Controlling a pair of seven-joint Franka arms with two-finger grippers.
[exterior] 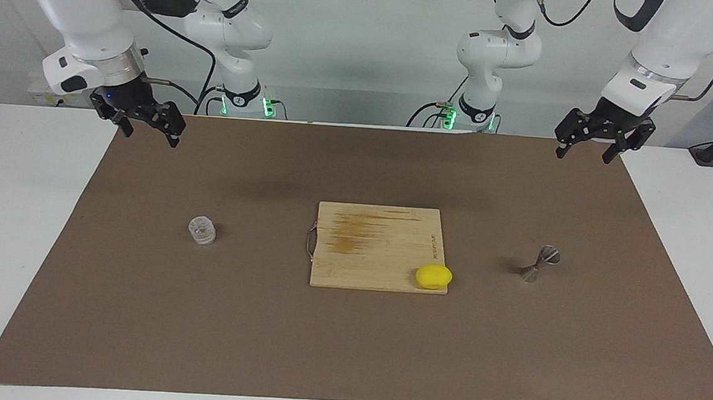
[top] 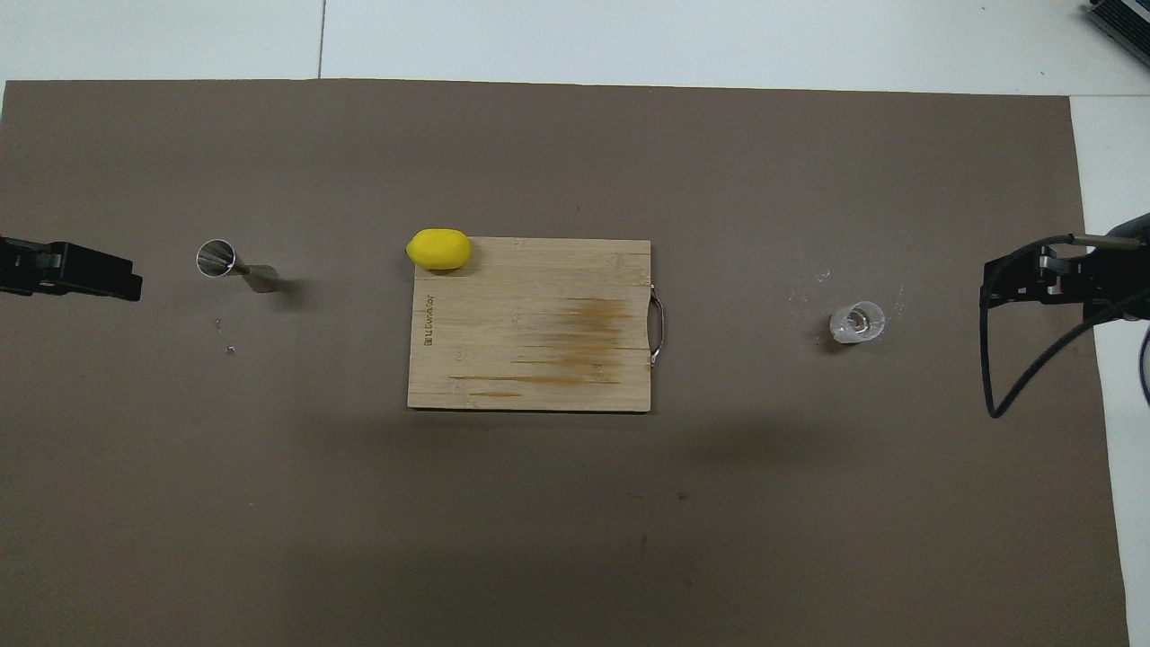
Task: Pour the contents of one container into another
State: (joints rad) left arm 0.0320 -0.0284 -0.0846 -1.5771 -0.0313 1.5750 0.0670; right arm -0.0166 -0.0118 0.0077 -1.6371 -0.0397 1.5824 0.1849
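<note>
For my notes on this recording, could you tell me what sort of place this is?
Probably a robotics lab bench: a brown mat on a white table, a staged cutting board, lemon and measuring cup.

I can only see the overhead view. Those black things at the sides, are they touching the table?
Observer: No. In the facing view the left gripper hangs in the air above the brown mat and touches nothing.
Operator: And the other one?
Observer: The right gripper hangs up high too. Its fingers are open and hold nothing.
Operator: Is the shiny metal cup lying down?
Observer: No. The jigger looks to be standing upright on its lower cone.
</note>
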